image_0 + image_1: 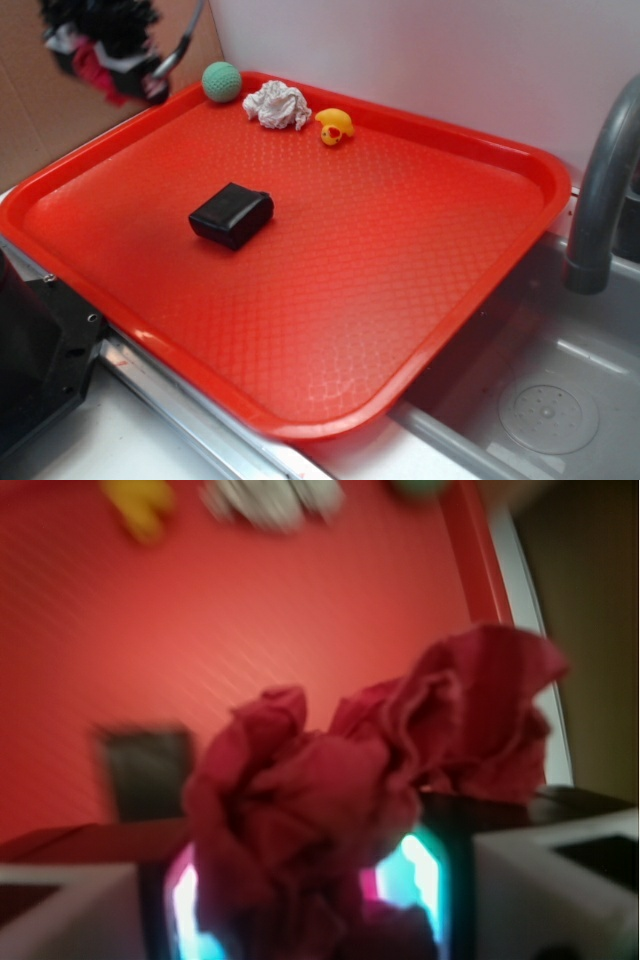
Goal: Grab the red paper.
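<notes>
My gripper point(100, 55) hangs blurred in the air above the far left corner of the red tray point(470, 300). It is shut on the red paper point(95, 68), a crimson wrinkly wad that shows between the black fingers. In the wrist view the red paper point(340, 780) fills the space between the glowing pads point(420, 875) and bulges out in front of my gripper point(310, 890). The paper is lifted clear of the tray surface.
On the tray stand a green ball point(221, 82), a white paper wad point(277, 105), a yellow duck point(335, 125) along the far rim, and a black block point(231, 215) near the middle. A grey faucet point(600, 200) and sink point(540, 400) lie to the right.
</notes>
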### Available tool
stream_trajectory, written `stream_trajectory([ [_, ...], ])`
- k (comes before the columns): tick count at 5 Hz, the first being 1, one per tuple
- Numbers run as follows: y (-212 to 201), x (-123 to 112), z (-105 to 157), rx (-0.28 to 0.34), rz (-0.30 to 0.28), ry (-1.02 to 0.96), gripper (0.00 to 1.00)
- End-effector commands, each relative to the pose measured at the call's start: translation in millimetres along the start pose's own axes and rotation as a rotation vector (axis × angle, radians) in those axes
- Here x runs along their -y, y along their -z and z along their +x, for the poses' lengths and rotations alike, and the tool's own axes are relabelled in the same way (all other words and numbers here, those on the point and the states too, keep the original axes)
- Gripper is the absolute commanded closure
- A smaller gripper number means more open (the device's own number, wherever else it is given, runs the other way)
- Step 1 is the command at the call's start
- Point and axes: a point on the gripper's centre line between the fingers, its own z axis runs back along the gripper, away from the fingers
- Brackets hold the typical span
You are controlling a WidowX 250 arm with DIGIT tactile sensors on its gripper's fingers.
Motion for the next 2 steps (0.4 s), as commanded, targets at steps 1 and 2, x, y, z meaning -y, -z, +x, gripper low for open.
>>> stream_trajectory([
  [1,-33.2,43.8,25.7,-0.008,0.018,-0.006,1.00],
  [2,-26.6,40.7,26.1,-0.046,-0.001,-0.020,1.00],
])
